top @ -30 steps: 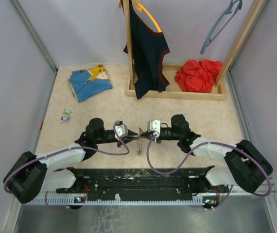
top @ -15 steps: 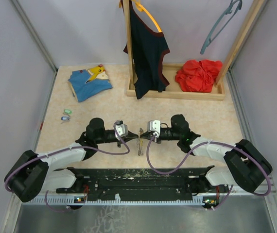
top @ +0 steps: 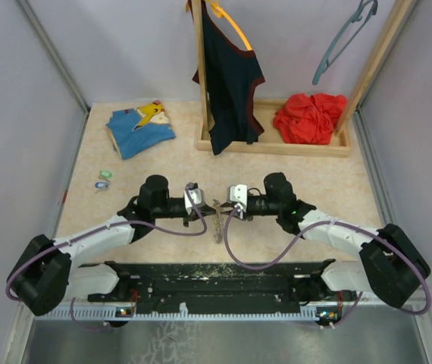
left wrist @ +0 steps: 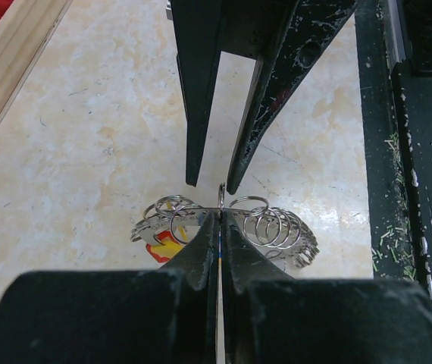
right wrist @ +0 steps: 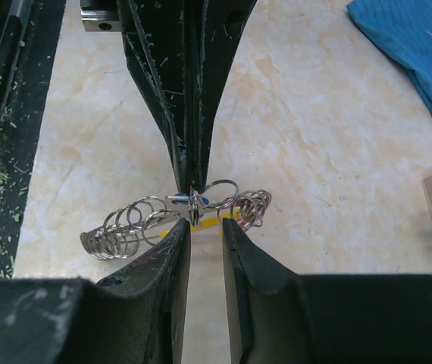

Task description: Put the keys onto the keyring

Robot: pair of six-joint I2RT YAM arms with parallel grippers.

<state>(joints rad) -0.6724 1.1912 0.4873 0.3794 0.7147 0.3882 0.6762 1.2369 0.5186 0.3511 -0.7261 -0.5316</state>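
Far to your left, the keys (top: pixel 104 179) lie loose on the counter (top: pixel 314 182) close to the left wall, the mint-green one just beyond the blue one, well apart from both arms. Farther back on that side a folded blue cloth (top: pixel 140 129) lies flat. Toward the middle, your left hand (left wrist: pixel 220 221) reaches in from the left with its fingers pressed together, clamped on one thin wire loop of the keyring (left wrist: pixel 270 227). The loop stands upright out of the fingertips while the rest of the ring bunch fans out to either side beneath them, with a yellow tag (left wrist: pixel 167 249) showing under it. Facing it tip to tip from the right, your right hand (right wrist: pixel 206 227) has its fingers parted. The upright loop stands by their tips, but you cannot tell whether they touch it. Far right of centre stands a wooden rack (top: pixel 277 145) with a dark shirt (top: pixel 231 83) hanging on it and a red cloth (top: pixel 311 117) bunched in its base.
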